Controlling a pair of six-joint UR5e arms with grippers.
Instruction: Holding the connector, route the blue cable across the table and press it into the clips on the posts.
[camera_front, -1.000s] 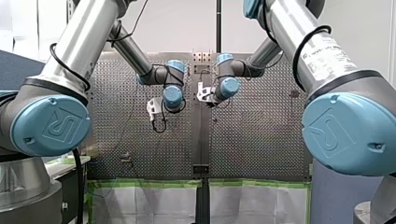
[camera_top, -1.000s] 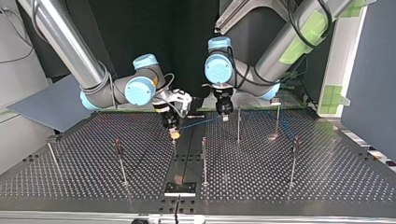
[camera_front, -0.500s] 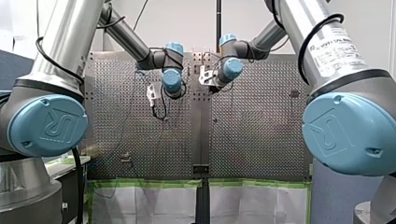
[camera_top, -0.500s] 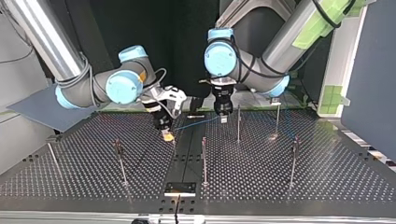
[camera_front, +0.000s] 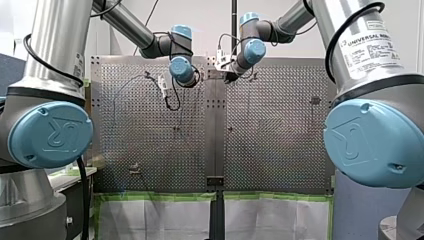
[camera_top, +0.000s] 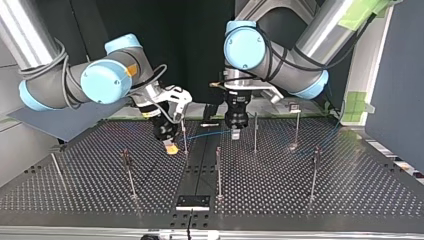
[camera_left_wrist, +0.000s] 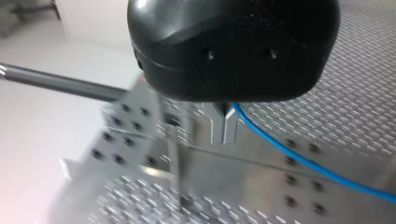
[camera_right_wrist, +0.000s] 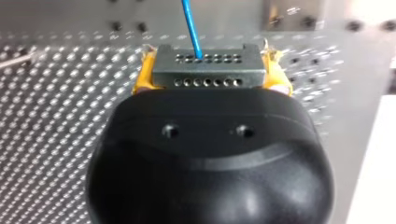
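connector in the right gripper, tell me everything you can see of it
The connector is a grey, metal-looking rectangular block with two rows of tiny holes across its face. It is clamped by its ends between the yellow pads of my right gripper. The blue cable leaves one far-row hole and runs on ahead. In the top view it is held high, well above the table.

The front view looks from behind and above, between the shoulders of the arms (camera_front: 50, 130), well back, along their reach over the perforated bench (camera_front: 270, 150). The top view faces them from across the bench and above, sides crossed, and both views take in the bench's middle and its posts (camera_top: 218, 170). Each wrist view sits very near, looking along its own claw: my left claw (camera_left_wrist: 224, 131) with the blue cable (camera_left_wrist: 303, 163), my right claw (camera_right_wrist: 208, 70) with the connector (camera_right_wrist: 208, 78), spots the top view shares.
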